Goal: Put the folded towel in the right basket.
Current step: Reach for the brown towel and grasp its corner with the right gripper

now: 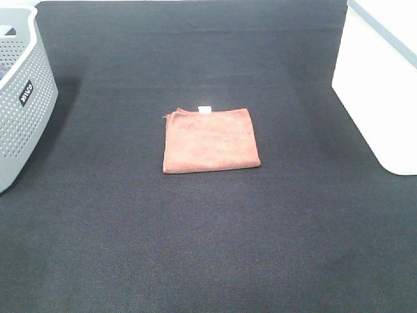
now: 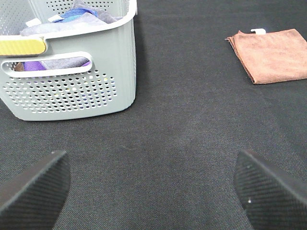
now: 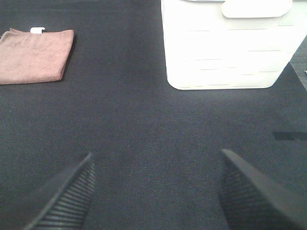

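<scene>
Two grippers: left gripper (image 2: 153, 191) and right gripper (image 3: 156, 191) both have jaws spread wide with nothing between them. Neither arm shows in the high view.
Towel position: the folded towel (image 1: 210, 140) lies flat on the black table cover (image 1: 208, 261), touching neither basket.
Bearing from right gripper: ahead and off toward the left arm's side, well apart.
Bearing from left gripper: ahead and off toward the right arm's side, well apart.
Nearer arm: no clear difference, as the towel sits about midway between the two.
Towel axis: near-square outline with no marked long axis. Its edges run roughly square to either gripper's reach. The white tag (image 1: 204, 109) is on the edge farthest from both grippers.
Right basket (image 1: 384, 98): white, almost straight ahead of the right gripper, on the far side of it from the towel.
Left basket (image 1: 23, 111): grey and perforated, with cloth inside, ahead of the left gripper. It is not the target.
Arm selection (judgement): the right arm suits, since the target stands on its side.
Step status (judgement): approach not yet begun.
</scene>
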